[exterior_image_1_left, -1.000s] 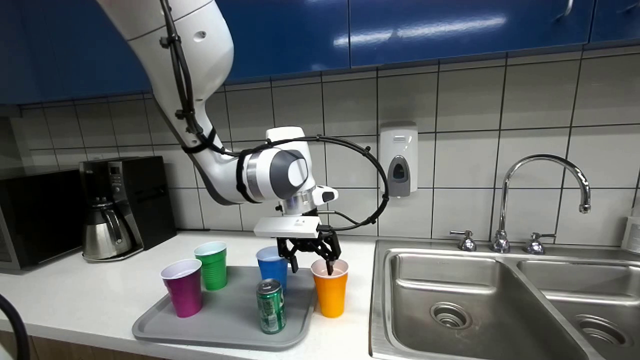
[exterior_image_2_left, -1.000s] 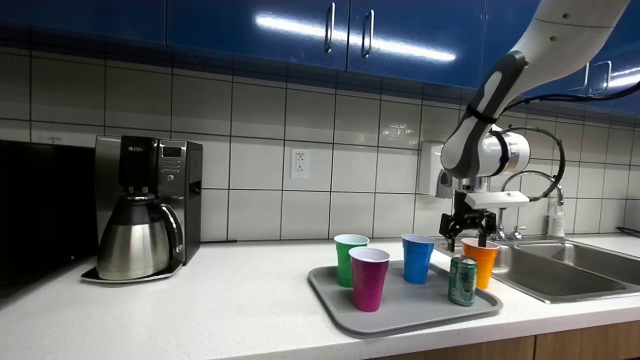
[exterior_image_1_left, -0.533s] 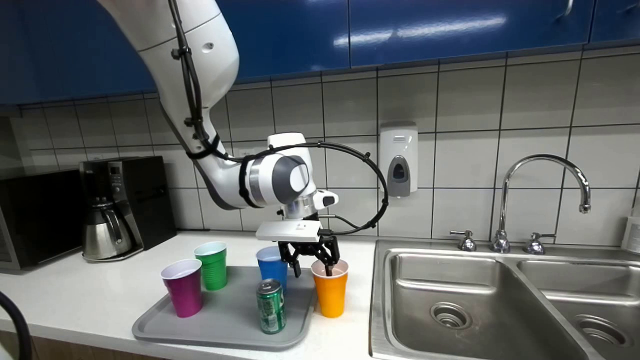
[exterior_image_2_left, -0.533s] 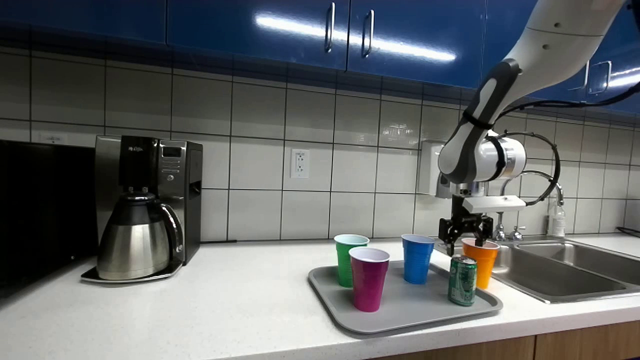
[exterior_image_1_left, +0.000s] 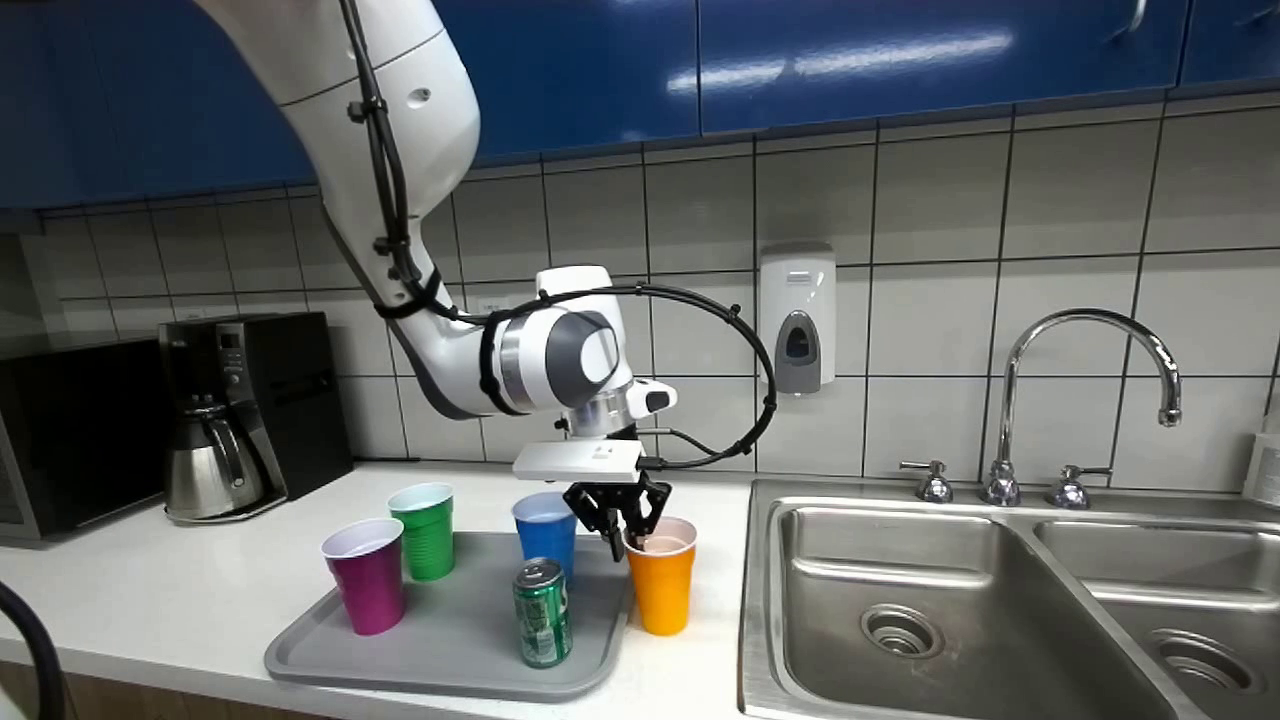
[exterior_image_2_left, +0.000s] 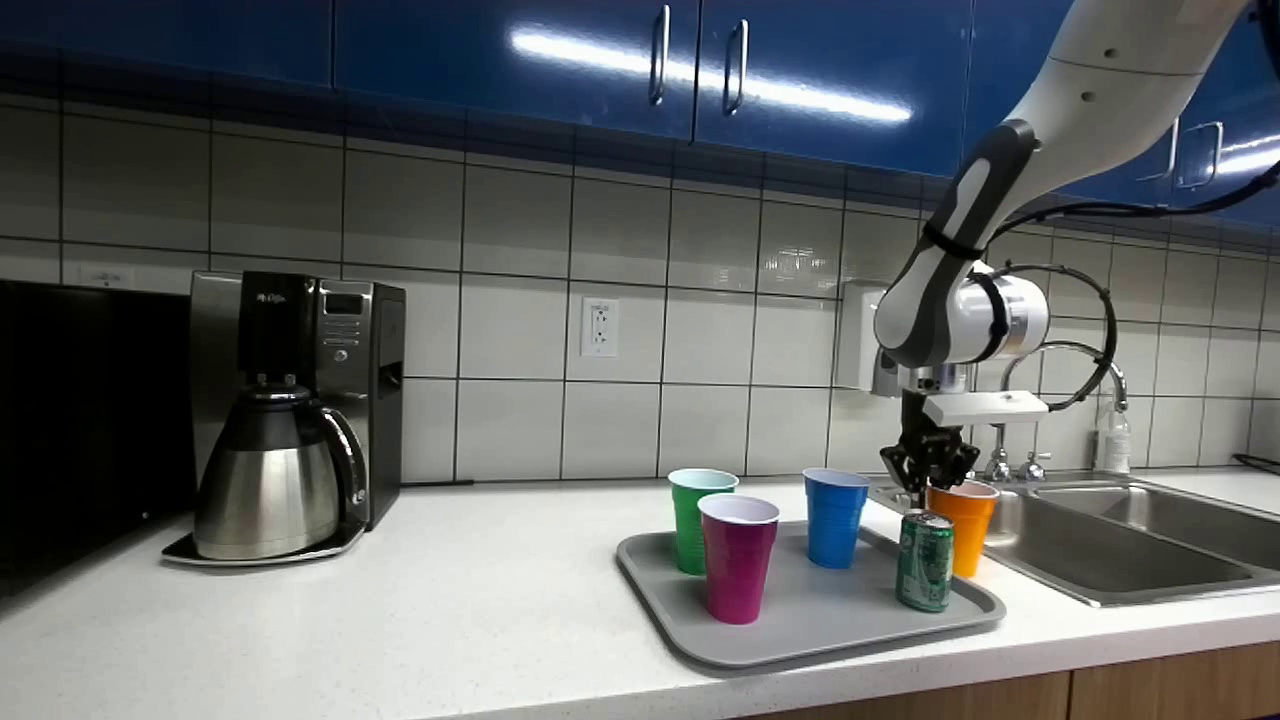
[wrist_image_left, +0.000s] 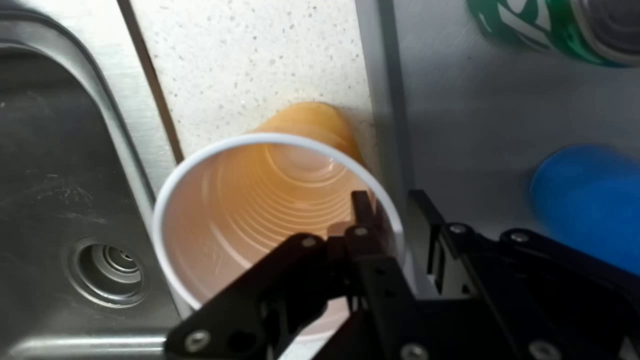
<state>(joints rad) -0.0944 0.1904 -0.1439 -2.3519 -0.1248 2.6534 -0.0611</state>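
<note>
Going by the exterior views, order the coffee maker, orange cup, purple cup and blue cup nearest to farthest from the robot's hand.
1. Orange cup: at the hand, on the counter.
2. Blue cup: on the tray, just left in view.
3. Purple cup: on the tray, farther left.
4. Coffee maker: on the counter, far left.

A small pale logo on the coffee maker and white print on the can show, but neither reads clearly.
</note>
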